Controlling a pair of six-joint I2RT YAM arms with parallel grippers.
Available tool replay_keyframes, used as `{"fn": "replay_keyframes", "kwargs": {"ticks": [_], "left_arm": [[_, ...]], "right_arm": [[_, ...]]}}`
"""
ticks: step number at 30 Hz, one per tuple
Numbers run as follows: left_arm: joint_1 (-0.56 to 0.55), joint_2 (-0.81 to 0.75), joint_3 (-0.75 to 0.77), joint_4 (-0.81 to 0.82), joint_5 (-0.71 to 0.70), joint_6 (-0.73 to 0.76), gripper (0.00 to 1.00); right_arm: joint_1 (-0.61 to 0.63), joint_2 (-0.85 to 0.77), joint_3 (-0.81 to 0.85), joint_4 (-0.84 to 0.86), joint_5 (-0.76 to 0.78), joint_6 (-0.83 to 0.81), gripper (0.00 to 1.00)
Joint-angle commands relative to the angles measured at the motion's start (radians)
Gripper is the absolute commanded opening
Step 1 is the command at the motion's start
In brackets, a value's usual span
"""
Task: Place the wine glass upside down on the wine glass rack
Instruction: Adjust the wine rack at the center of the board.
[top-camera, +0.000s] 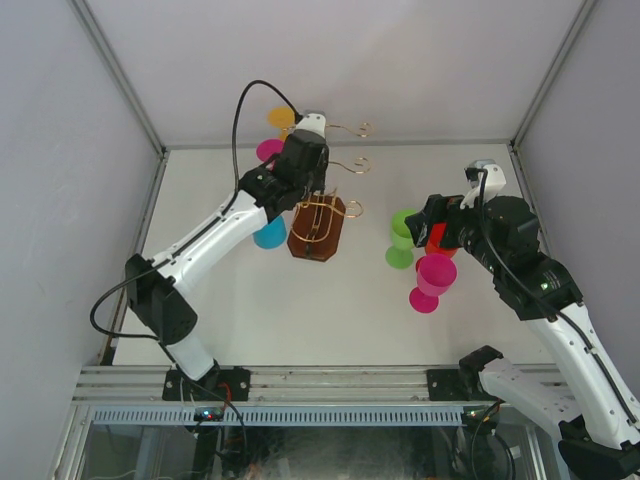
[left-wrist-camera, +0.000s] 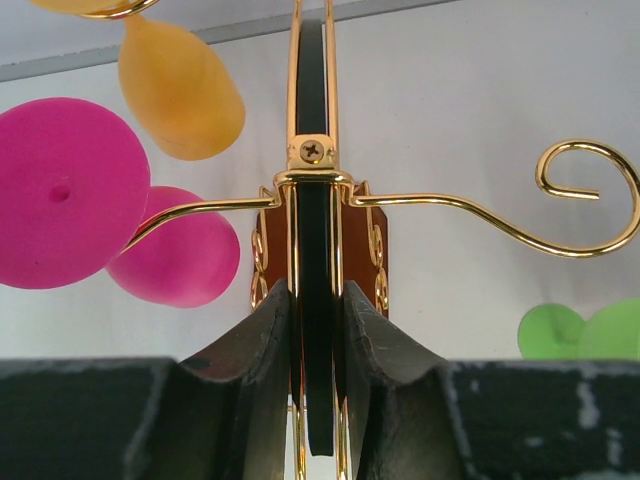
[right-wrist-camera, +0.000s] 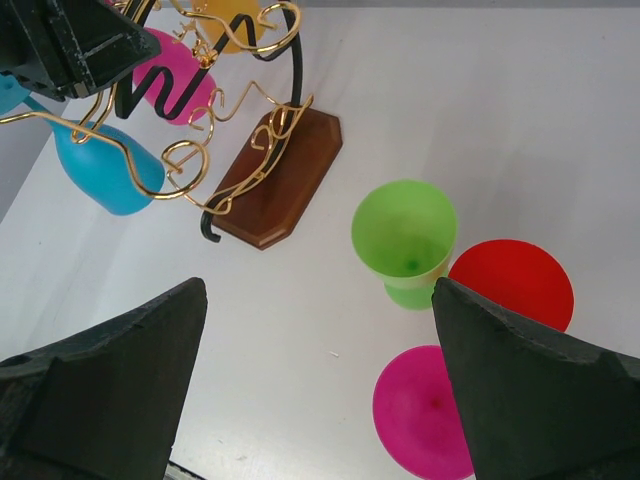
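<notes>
Near the middle of the tabletop (top-camera: 250, 320), somewhat toward its far edge, the wine glass rack (top-camera: 316, 235) stands on a dark brown wooden base. The left fingers (left-wrist-camera: 262, 385) are closed on the rack's upright black band and the gold wires flanking it. The grip lies next to a gold bracket fastened with a cross-head screw (left-wrist-camera: 312, 151).

Three glasses hang bowl-down from the rack's scroll arms:
- a yellow glass (top-camera: 281, 117) on the far side;
- a hung magenta glass (top-camera: 268, 150) beside it;
- a blue glass (top-camera: 268, 236) on the side facing the left edge.

Between the rack and the right edge, three glasses rest on the tabletop in a close group. The green wine glass (right-wrist-camera: 405, 235) stands upright, mouth up, nearest the rack. The red wine glass (right-wrist-camera: 512, 282) is just beside it on the right-edge side. The magenta wine glass (right-wrist-camera: 425, 410) is nearest the near edge.

The right fingers (right-wrist-camera: 110, 400) are spread wide apart above this group and grip nothing. Contact between the glasses in the group cannot be determined.
</notes>
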Motion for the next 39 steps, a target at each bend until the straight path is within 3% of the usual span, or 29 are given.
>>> {"fn": "replay_keyframes", "kwargs": {"ticks": [1,31,39], "left_arm": [[0.011,-0.088,-0.050,0.027,0.059,0.113,0.03],[0.065,-0.140,-0.071,-0.086,0.480,0.661,0.00],[0.084,-0.128,-0.048,-0.088,0.546,0.720,0.00]], "right_arm": [[-0.005,-0.005,0.004,0.010,-0.009,-0.013,0.94],[-0.005,-0.038,0.004,-0.014,0.006,-0.035,0.94],[-0.006,-0.046,0.004,-0.025,0.012,-0.037,0.94]]}}
